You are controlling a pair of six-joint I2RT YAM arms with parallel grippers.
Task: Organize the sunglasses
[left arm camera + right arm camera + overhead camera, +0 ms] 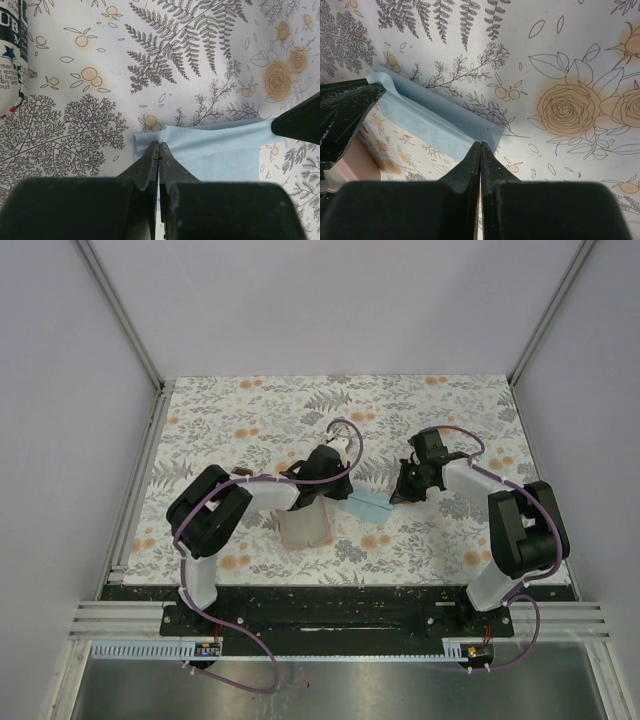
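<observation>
Together, left pincer (159, 146) and right pincer (480, 146) clamp opposite ends of blue cloth (215, 150).

the brown pair (243, 472) shows only as a small dark-brown sliver on the worktop (450, 400), tucked against the far edge of the left arm (215, 510) and mostly hidden; folded or open cannot be told. the white pair cannot be made out in any view.

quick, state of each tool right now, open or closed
left tool: closed, pinching one end of the light blue cloth
right tool: closed, pinching the other end of that cloth
</observation>
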